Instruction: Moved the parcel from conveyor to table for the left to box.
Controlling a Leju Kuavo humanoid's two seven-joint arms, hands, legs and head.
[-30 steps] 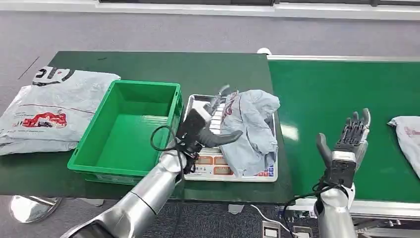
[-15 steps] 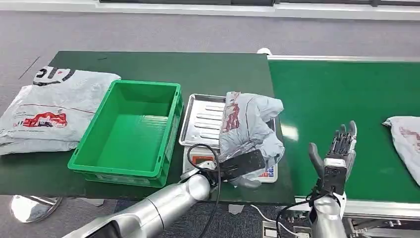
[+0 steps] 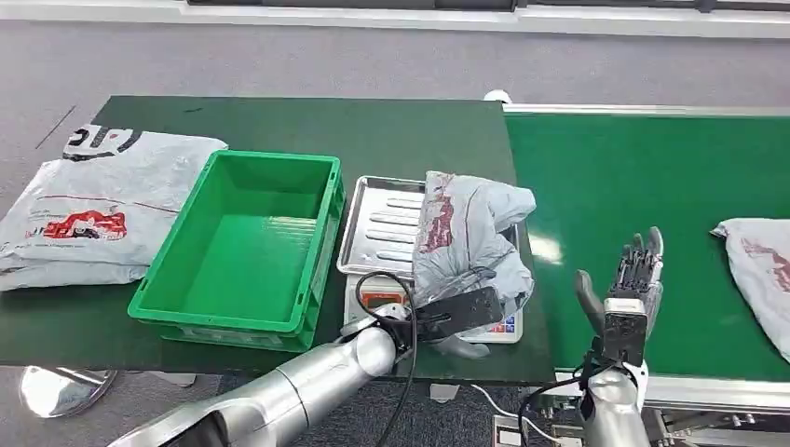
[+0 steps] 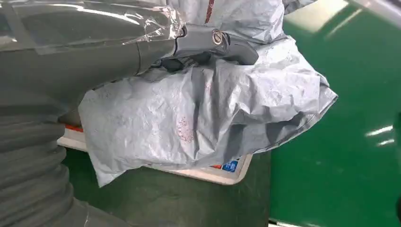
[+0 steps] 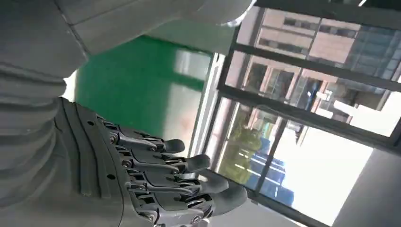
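Centre of frame: grey parcel (image 3: 470, 237) slumped over scale tray (image 3: 373, 228) — left hand (image 3: 456, 317) pressed against its near edge, grip unclear; right hand (image 3: 629, 289) raised, fingers spread, empty — ready for boxing into green crate (image 3: 244, 244)

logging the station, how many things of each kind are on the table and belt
grey parcels: 3 (scale, table's left end, conveyor)
green crate: 1
weighing scale: 1
total: 5
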